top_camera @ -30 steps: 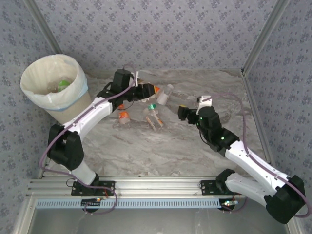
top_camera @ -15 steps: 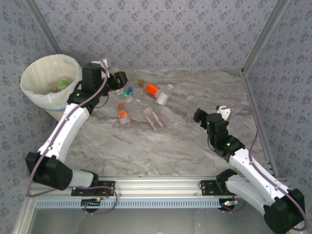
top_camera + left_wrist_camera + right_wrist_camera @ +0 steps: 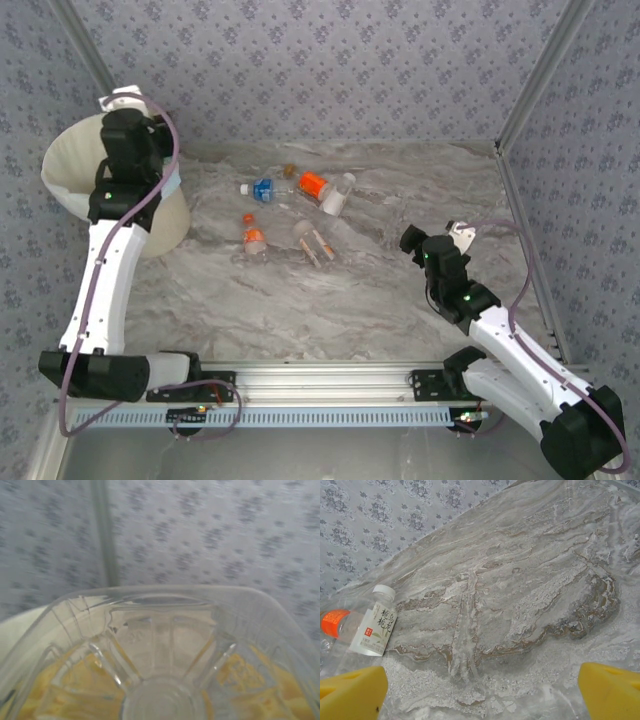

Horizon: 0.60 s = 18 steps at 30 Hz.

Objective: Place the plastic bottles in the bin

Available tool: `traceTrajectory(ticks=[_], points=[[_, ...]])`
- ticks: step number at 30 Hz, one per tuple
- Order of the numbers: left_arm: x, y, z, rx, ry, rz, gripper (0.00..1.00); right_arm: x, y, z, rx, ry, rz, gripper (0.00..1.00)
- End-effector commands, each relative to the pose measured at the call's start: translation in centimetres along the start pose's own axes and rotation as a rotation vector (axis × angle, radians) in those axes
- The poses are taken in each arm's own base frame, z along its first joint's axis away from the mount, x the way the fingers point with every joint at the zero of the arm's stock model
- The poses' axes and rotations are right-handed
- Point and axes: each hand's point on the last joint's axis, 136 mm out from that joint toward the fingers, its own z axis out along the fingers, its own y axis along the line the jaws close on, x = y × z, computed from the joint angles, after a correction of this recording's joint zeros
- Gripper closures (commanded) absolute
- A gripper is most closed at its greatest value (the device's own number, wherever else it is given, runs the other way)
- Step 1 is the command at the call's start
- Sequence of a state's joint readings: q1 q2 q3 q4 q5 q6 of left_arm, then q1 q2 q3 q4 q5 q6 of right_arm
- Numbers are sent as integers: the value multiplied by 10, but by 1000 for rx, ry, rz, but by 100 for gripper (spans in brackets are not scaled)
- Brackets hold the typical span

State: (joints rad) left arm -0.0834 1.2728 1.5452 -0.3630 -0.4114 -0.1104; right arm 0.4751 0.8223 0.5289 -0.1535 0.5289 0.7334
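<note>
**Overhead view.** Left gripper (image 3: 130, 118) high over the right part of the mouth of the bin (image 3: 68, 170), at the end of a steeply angled left arm. Jaws closed partway around a clear bottle (image 3: 165, 675). Bin standing at the table's far left corner, white liner folded over its rim.

**Left wrist view.** Held bottle seen base-on and very close to the lens. Clear ribbed base, yellow fingertips showing through, patterned wall and a metal corner post behind. Bottle in the air at the level of the bin's mouth, not inside the bin. Whether squarely over the opening or just beside it, impossible to tell.

**Loose bottles.** Clustered on the marble table (image 3: 330, 300) to the right of the bin:
- blue-labelled bottle (image 3: 262, 189), nearest the bin
- orange-labelled bottle (image 3: 312, 183) and white-capped bottle (image 3: 338, 195), side by side and farther from the bin
- orange-capped bottle (image 3: 254, 238) and a further clear bottle (image 3: 312, 240), on the side of the cluster toward the arm bases

**Right gripper** (image 3: 410, 240). Well apart from the bin, beyond the cluster, low over bare table. In the right wrist view, yellow fingertips (image 3: 350, 692) spread wide to the two lower corners, with nothing between them but marble. White-capped bottle lying at the left edge of that view, orange label touching it.
</note>
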Motion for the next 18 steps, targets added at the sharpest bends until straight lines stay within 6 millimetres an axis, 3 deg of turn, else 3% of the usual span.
traceTrajectory(ticks=[1, 7, 14, 18], points=[[-30, 41, -1, -153, -78, 49, 56, -11, -3, -2, 15, -48, 42, 0], [-36, 96, 15, -313, -73, 74, 55, -12, -3, -2, 13, -54, 50, 0], [-7, 149, 43, -482, 11, 98, 54, -14, 0, -3, 4, -55, 52, 0], [5, 172, 56, -618, 91, 126, 43, -15, 2, -3, -3, -52, 46, 0]])
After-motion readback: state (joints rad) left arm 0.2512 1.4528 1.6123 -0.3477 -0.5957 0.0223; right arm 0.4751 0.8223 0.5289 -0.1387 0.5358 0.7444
